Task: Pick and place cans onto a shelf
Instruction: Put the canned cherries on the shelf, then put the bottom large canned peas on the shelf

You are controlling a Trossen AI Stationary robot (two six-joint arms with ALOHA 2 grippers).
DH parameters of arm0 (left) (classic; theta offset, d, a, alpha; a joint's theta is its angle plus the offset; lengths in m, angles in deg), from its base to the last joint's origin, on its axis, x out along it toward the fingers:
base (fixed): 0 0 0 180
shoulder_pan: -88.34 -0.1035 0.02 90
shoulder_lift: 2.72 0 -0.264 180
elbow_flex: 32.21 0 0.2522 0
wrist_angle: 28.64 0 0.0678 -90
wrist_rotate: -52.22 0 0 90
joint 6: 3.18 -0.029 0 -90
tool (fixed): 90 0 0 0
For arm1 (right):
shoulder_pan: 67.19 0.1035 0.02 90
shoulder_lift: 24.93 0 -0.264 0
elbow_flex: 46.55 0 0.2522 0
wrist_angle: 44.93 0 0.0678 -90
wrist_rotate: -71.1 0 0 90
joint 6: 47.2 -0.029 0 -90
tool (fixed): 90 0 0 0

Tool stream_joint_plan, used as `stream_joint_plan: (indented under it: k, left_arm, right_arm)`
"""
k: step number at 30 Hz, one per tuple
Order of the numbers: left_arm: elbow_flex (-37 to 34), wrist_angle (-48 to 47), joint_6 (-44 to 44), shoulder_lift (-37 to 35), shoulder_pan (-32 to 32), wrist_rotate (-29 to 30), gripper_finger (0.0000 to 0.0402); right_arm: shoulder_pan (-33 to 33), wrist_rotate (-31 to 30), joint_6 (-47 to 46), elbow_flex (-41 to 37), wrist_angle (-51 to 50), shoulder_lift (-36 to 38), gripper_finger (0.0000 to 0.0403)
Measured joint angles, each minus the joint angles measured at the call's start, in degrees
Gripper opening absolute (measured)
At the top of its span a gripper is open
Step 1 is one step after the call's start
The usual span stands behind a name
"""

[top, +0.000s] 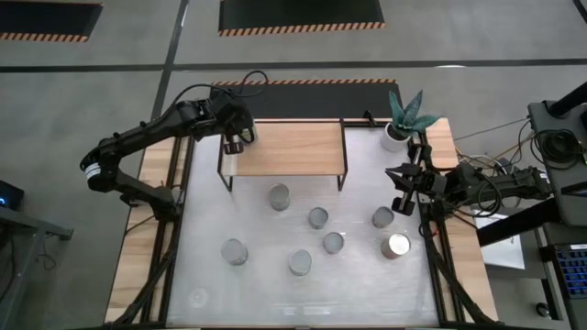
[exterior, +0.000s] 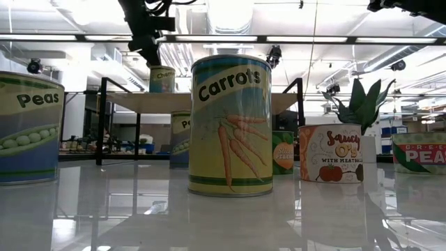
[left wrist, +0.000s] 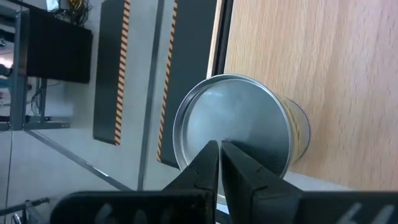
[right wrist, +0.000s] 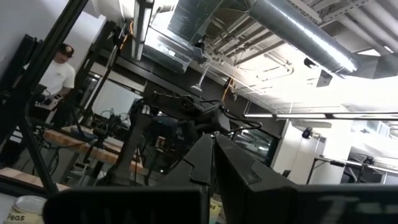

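One can [left wrist: 239,124] stands upright on the shelf's [top: 284,148] wooden top board at its left end; it also shows in the low view [exterior: 162,79]. My left gripper [left wrist: 219,143] is shut, pointing down over this can's silvery lid; it also shows in the high view [top: 235,140]. Several more cans stand upright on the white table in front of the shelf, among them one [top: 280,196] near the shelf and one with a shinier lid [top: 396,246]. My right gripper [top: 397,183] is shut and empty at the table's right side, away from the cans; it also shows in the right wrist view [right wrist: 214,138]. My left gripper's shut fingertips stand over the can's lid [left wrist: 236,118], coming from above. I cannot tell whether they touch it. The can stands upright on the shelf's top board.
A white pot with a green plant [top: 404,117] stands at the table's far right corner beside the shelf. The shelf's thin black frame legs [top: 346,174] reach down to the table. In the low view a Carrots can [exterior: 230,125] stands close in front.
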Motion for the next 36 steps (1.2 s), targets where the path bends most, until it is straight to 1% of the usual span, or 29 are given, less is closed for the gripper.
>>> stream_joint_plan:
  k: [5,8,11,12,14,16,18,20,24,27,30,33,36]
  left_arm:
    - [0.9,0.0,0.2,0.0,0.1,0.0,0.0000]
    - [3.0,0.0,2.4,-0.3,1.3,0.1,0.0000]
    - [6.8,-2.6,9.1,-0.5,3.9,-0.1,0.0000]
    - [8.3,-4.2,12.2,-0.5,5.2,-0.9,0.0000]
    - [11.1,-7.9,18.4,-0.6,8.4,-4.7,0.0000]
    - [13.1,-10.7,25.0,-0.7,12.7,-10.1,0.0000]
    - [13.8,-11.4,31.8,-0.7,18.3,-13.2,0.0000]
    - [13.5,-11.4,38.1,-0.7,25.5,-13.4,0.0000]
    - [10.9,-12.5,50.6,-0.5,40.0,-13.2,0.0000]
    - [8.3,-12.4,62.3,-0.1,49.0,-12.2,0.0000]
    - [5.3,-12.4,75.0,0.0,55.5,-11.1,0.0000]
    - [1.7,-10.7,87.2,0.7,60.3,-10.6,0.0000]
    - [-2.4,-6.6,94.3,2.6,64.7,-10.4,0.0000]
  right_arm:
    - [0.0,0.0,0.3,0.0,0.0,0.0,0.0009]
    - [0.0,0.0,0.5,0.0,0.0,0.0,0.0009]
    - [0.0,0.0,0.6,0.0,0.0,0.0,0.0009]
    - [0.0,0.0,0.6,0.0,0.0,0.0,0.0009]
    - [0.0,0.0,0.6,0.0,0.1,0.0,0.0009]
    - [0.0,0.0,0.6,0.0,0.2,0.0,0.0009]
    - [0.0,0.0,0.6,0.0,0.2,0.0,0.0009]
    - [0.0,0.0,0.3,0.0,0.2,0.0,0.0009]
    - [0.0,0.0,-0.2,0.0,0.2,0.0,0.0009]
    - [0.0,0.0,-1.2,0.0,0.1,0.0,0.0009]
    - [0.0,0.0,-1.3,0.0,-0.2,0.0,0.0009]
    - [0.0,0.0,-1.6,0.0,-0.2,0.0,0.0009]
    - [0.0,0.0,-1.8,0.0,0.2,0.0,0.0009]
